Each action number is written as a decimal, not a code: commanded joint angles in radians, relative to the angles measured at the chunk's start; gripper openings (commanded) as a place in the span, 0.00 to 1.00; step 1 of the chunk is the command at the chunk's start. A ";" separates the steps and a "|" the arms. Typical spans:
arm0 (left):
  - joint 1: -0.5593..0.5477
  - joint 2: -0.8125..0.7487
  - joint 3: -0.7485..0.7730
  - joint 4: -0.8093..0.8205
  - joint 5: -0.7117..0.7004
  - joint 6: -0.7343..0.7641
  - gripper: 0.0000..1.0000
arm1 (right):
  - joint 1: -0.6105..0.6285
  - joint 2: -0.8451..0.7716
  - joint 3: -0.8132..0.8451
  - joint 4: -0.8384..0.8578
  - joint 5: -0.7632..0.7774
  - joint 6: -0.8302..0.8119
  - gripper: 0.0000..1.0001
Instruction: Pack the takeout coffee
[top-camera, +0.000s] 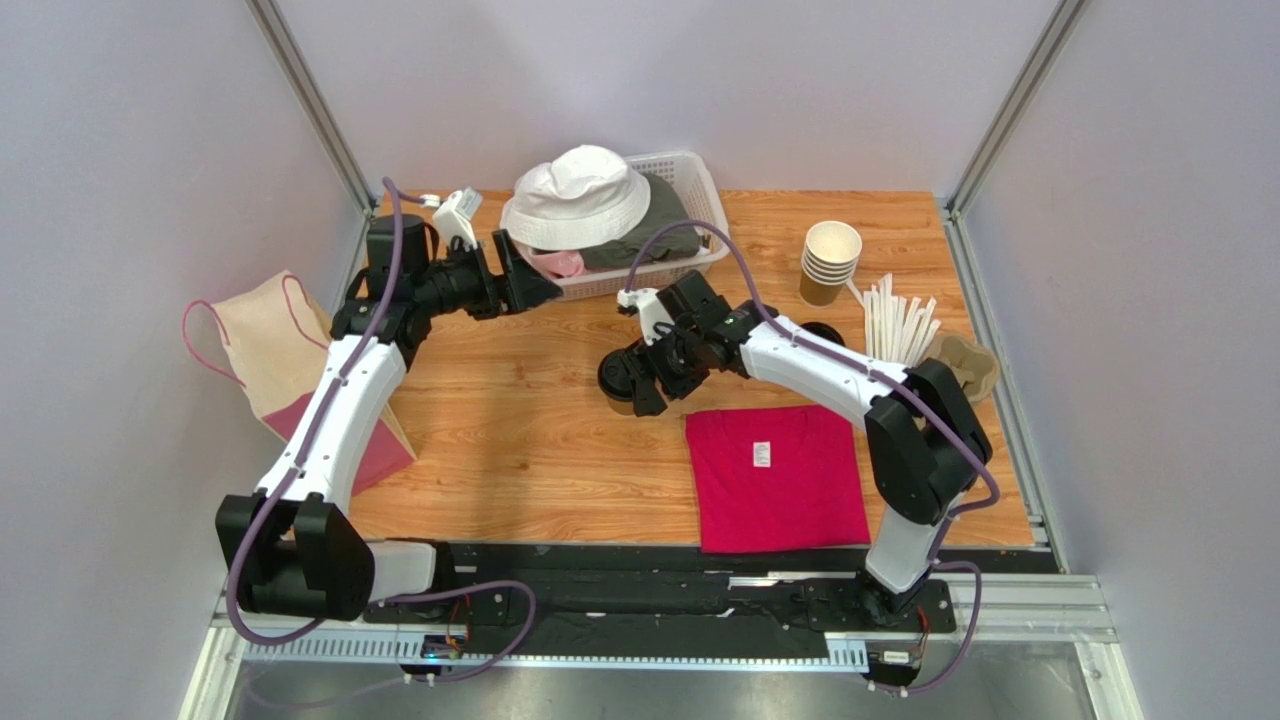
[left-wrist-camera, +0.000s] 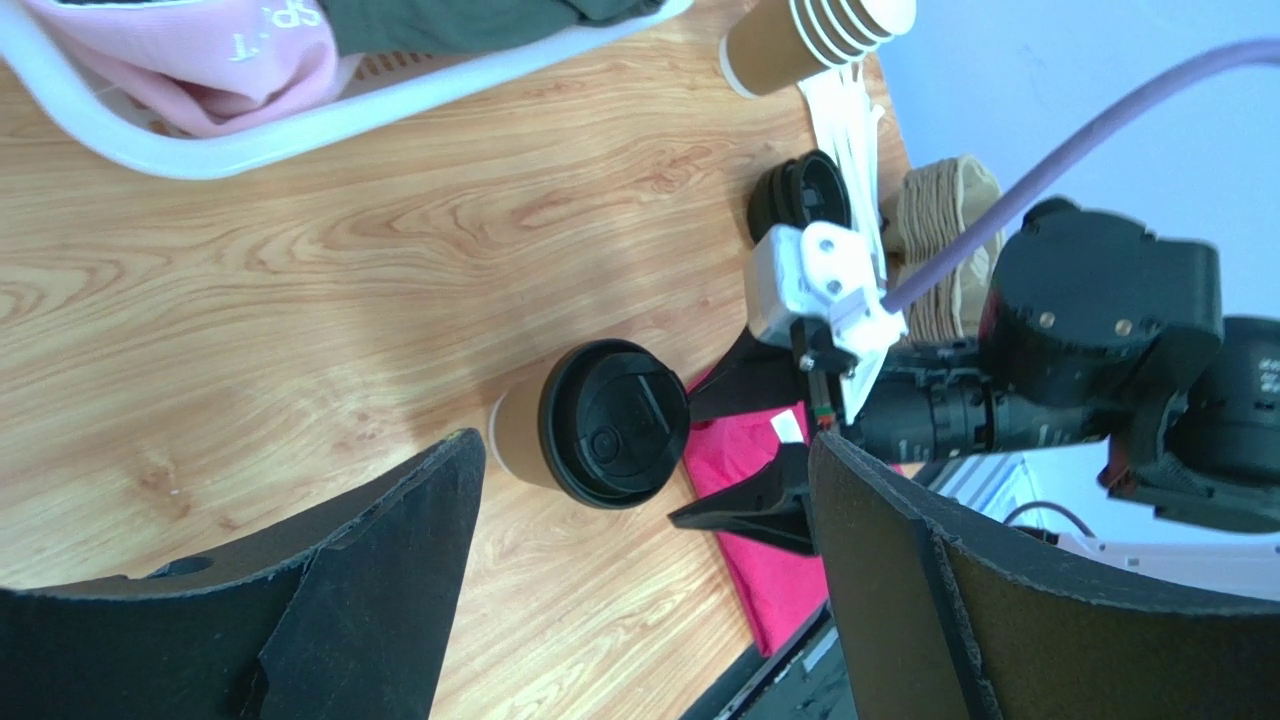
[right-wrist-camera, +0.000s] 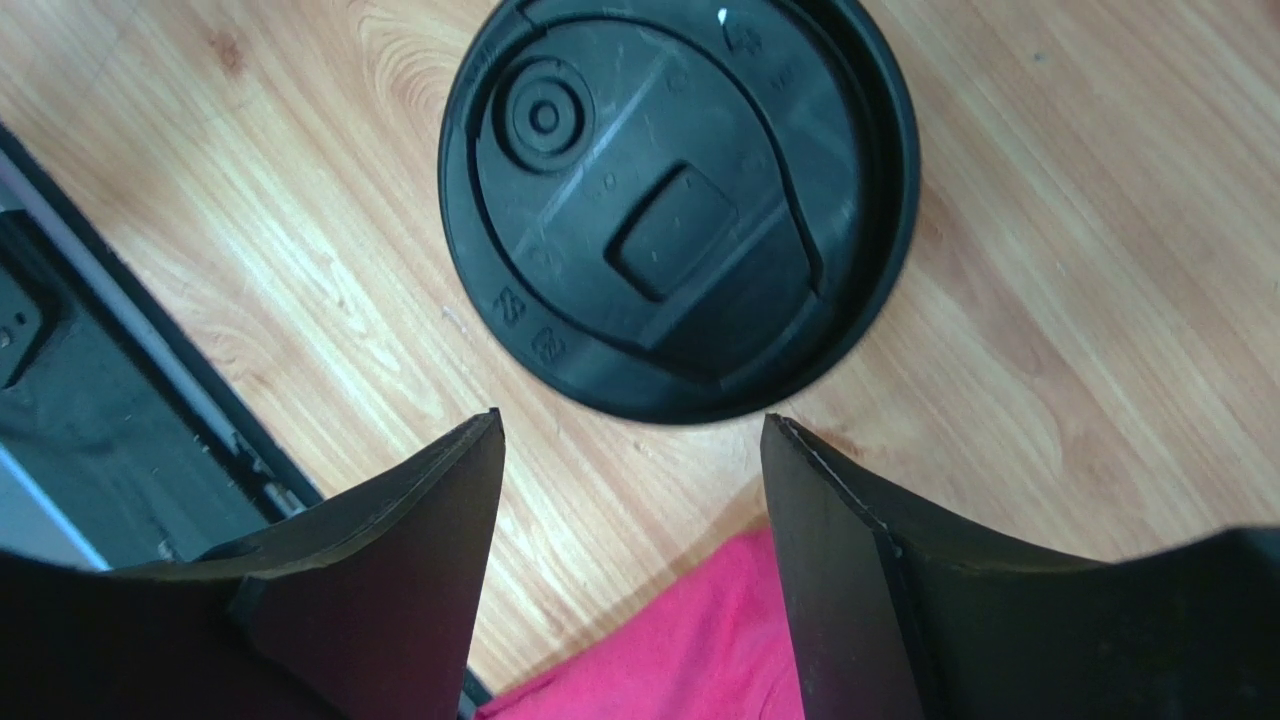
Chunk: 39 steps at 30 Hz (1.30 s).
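Note:
The takeout coffee (top-camera: 610, 380) is a tan cup with a black lid, standing mid-table; it also shows in the left wrist view (left-wrist-camera: 601, 425) and, from above, in the right wrist view (right-wrist-camera: 676, 195). My right gripper (top-camera: 646, 384) is open right beside it; in its wrist view the gripper (right-wrist-camera: 631, 425) has its tips just short of the lid, touching nothing. My left gripper (top-camera: 532, 279) is open and empty, raised near the basket's front and pointing toward the cup (left-wrist-camera: 643, 450).
A white basket (top-camera: 703, 195) with a white hat (top-camera: 579, 195) stands at the back. A cream and pink bag (top-camera: 278, 353) is at the left edge. A red shirt (top-camera: 774, 477) lies near front. Lidless cups (top-camera: 831, 258), loose lids (top-camera: 821, 333), white straws (top-camera: 902, 323) and a cardboard carrier (top-camera: 969, 363) are at the right.

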<state>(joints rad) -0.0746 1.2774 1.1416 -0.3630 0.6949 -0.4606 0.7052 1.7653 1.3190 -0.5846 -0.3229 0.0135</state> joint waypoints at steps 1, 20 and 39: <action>0.036 -0.001 0.001 0.027 0.008 -0.019 0.88 | 0.031 0.042 0.005 0.120 0.064 -0.010 0.67; 0.096 -0.026 -0.022 0.007 0.011 -0.010 0.88 | 0.048 0.315 0.328 0.181 0.033 0.002 0.65; 0.150 -0.001 -0.029 0.018 0.032 -0.013 0.85 | 0.039 0.416 0.487 0.210 0.018 0.026 0.68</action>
<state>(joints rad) 0.0628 1.2781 1.1118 -0.3687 0.7021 -0.4686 0.7456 2.2372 1.8133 -0.4099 -0.2890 0.0376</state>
